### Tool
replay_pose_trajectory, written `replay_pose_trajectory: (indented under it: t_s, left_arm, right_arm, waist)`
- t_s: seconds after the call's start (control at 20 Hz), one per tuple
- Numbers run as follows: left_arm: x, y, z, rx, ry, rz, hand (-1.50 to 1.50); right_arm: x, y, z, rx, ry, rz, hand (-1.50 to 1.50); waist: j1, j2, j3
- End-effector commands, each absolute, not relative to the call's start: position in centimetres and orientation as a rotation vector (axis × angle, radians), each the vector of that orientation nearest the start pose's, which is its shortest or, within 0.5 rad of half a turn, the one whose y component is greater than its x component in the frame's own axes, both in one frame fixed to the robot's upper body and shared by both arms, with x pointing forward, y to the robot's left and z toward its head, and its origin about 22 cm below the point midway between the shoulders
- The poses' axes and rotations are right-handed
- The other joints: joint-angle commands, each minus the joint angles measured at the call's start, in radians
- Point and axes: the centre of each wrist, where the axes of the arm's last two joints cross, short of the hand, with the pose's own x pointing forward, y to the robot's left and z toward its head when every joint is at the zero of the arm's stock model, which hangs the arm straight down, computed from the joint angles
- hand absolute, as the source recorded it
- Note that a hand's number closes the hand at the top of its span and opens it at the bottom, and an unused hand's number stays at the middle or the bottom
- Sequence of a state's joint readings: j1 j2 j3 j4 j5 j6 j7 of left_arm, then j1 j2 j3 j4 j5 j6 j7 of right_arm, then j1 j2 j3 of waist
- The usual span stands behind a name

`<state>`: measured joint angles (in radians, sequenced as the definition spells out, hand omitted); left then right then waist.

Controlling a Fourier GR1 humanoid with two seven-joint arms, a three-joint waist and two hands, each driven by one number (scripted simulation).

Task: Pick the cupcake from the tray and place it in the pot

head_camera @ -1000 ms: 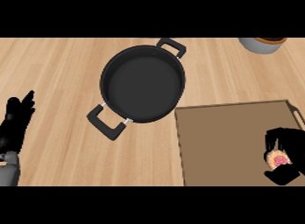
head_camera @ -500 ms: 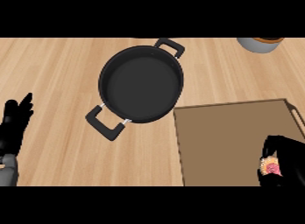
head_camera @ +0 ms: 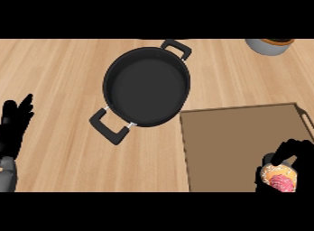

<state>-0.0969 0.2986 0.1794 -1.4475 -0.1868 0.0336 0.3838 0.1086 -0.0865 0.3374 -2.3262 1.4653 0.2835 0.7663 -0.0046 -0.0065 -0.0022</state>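
Down at the lower right, the robot's right hand (head_camera: 305,162) is curled around a small cupcake with pink frosting and a pale golden base (head_camera: 280,177), its black fingers (head_camera: 284,151) arching over the top and side so that only part of the cake shows between them. The cupcake sits over the near right corner of the flat brown rectangular tray (head_camera: 239,144), and I cannot tell whether it is lifted clear of the tray or touching it. The tray lies on the light wooden surface (head_camera: 60,72), with a thin raised rim along its far and right edges. Just beyond its left far corner stands the round black pot with two black loop handles (head_camera: 146,88), its dark inside bare; one handle points toward the near left, the other toward the far right. The pot and the held cupcake are well apart. At the lower left edge the left hand (head_camera: 10,131) rests open, fingers straight and pointing away, holding nothing. A grey cup with something orange-brown inside (head_camera: 271,45) stands at the far right edge.
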Motion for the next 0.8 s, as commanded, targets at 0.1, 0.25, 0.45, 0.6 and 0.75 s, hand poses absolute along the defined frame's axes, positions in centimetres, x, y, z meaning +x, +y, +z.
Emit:
replay_pose_trajectory:
  t_s: [0.1, 0.25, 0.45, 0.6, 0.75]
  left_arm:
    - [26.9, 33.4, 2.5, 0.503, -1.165, -0.108, 0.0]
    - [27.4, 33.2, 3.8, 0.528, -1.164, -0.104, 0.0]
    - [27.4, 32.5, 2.4, 0.521, -1.16, -0.108, 0.0]
    - [27.2, 32.5, 2.9, 0.522, -1.157, -0.127, 0.0]
    - [26.3, 33.5, 3.4, 0.515, -1.183, -0.153, 0.0]
  right_arm:
    - [14.2, -14.2, 20.3, -1.447, -1.53, 0.415, 1.5]
    - [14.2, -11.9, 22.1, -1.478, -1.605, 0.429, 1.5]
    - [15.3, -8.6, 24.7, -1.493, -1.612, 0.515, 1.5]
    - [18.7, -7.2, 25.9, -1.42, -1.588, 0.532, 1.5]
    - [21.7, -5.9, 26.2, -1.376, -1.536, 0.541, 1.5]
  waist:
    - [0.01, 0.003, -0.002]
    - [0.015, 0.003, -0.001]
    - [0.021, 0.004, -0.002]
    - [0.029, 0.007, 0.0]
    - [0.051, 0.008, -0.001]
